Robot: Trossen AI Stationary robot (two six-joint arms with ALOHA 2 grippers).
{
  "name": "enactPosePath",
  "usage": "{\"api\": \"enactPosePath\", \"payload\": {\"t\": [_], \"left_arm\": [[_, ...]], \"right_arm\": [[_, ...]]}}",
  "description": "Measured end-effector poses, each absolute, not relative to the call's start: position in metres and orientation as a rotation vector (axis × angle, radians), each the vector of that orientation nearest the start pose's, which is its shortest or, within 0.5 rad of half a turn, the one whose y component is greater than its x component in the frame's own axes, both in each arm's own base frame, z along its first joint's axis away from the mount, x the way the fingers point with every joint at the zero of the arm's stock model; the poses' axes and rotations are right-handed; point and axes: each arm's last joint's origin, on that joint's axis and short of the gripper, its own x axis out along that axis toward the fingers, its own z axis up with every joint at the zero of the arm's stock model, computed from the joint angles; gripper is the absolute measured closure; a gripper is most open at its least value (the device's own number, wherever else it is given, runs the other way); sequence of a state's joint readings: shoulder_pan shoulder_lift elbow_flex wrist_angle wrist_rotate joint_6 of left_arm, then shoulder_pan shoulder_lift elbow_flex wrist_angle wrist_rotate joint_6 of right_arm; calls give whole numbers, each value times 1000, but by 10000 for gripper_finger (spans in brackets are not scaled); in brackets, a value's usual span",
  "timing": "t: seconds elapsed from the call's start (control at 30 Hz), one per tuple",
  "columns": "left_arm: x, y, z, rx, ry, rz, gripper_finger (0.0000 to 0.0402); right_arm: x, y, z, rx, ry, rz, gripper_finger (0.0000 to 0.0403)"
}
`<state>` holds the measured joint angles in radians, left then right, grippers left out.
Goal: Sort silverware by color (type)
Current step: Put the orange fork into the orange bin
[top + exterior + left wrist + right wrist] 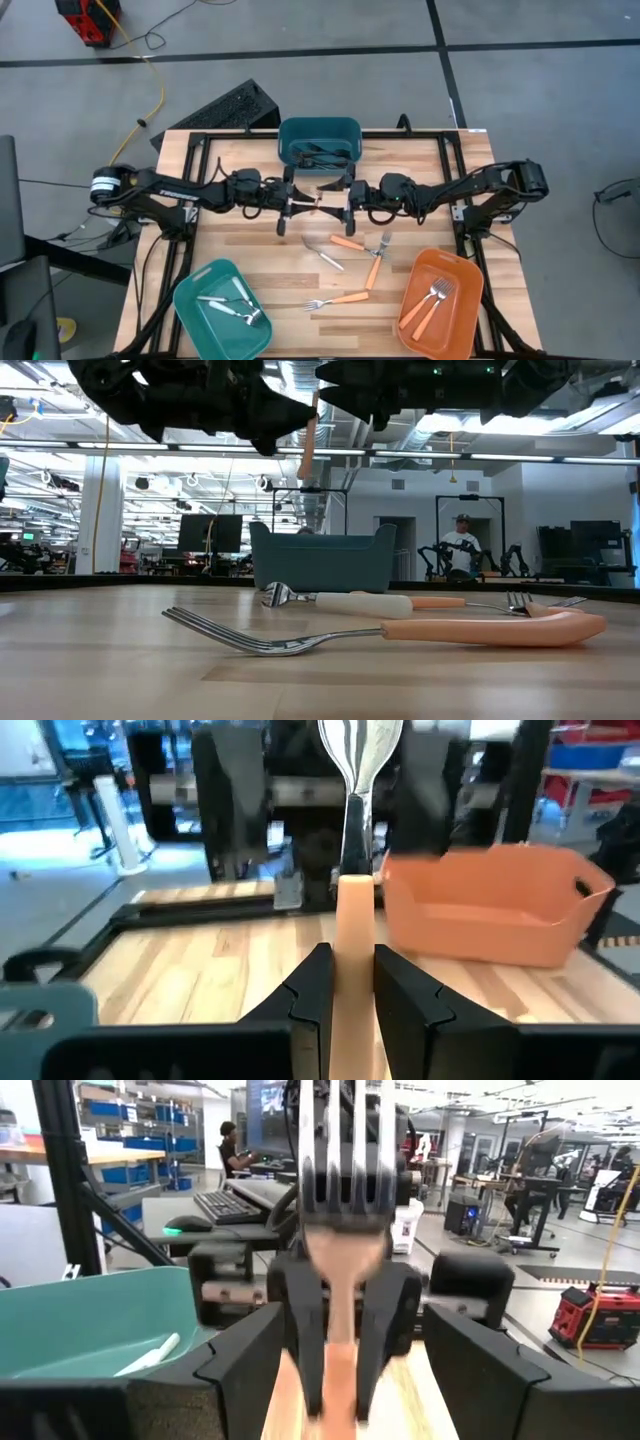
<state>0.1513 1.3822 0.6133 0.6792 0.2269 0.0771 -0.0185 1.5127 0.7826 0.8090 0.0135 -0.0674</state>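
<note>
Orange-handled fork in the air: we see an orange-handled fork [318,198] held between the two grippers above the table's middle, just in front of the dark teal bin [319,142]; its long axis stands upright, handle down, tines up.
Left gripper: our left gripper [350,982] is pinched on the fork's orange handle, its fingers [312,982] tight on both sides.
Right gripper: our right gripper [345,1342] faces the left one with its fingers spread wide either side of the tines; we cannot tell whether they touch the fork.
Loose forks: we count three orange-handled forks [361,245] and one pale-handled utensil [323,252] lying at mixed angles on the wooden table [250,235], between the two front bins.
Orange bin: two forks [432,297] lie in the orange bin [440,290] at front right, tines toward the table's back.
Light teal bin: silver utensils [232,307] lie crossed in the light teal bin [221,308] at front left.
Hard to make out: dark pieces in the dark teal bin are too small for us to tell their kind or number; the held fork's head is blurred in the right wrist view.
</note>
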Motion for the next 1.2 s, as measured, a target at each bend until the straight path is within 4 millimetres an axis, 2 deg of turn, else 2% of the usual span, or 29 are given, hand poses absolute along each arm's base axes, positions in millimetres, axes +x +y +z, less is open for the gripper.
{"api": "enactPosePath", "payload": {"t": [0.17,0.53,0.67,0.93,1.2], "left_arm": [[288,37,219,43,119,-76,358],[289,37,221,39,95,-76,358],[289,37,221,38,96,-76,358],[289,37,220,31,100,-81,358],[289,37,220,30,104,-81,357]], "right_arm": [[324,-5,256,-68,-73,-41,137],[324,-5,254,-69,-55,-42,147],[324,-5,254,-94,-53,-48,195],[324,-6,251,-95,-29,-46,360],[324,-6,251,-97,-26,-45,363]]}}
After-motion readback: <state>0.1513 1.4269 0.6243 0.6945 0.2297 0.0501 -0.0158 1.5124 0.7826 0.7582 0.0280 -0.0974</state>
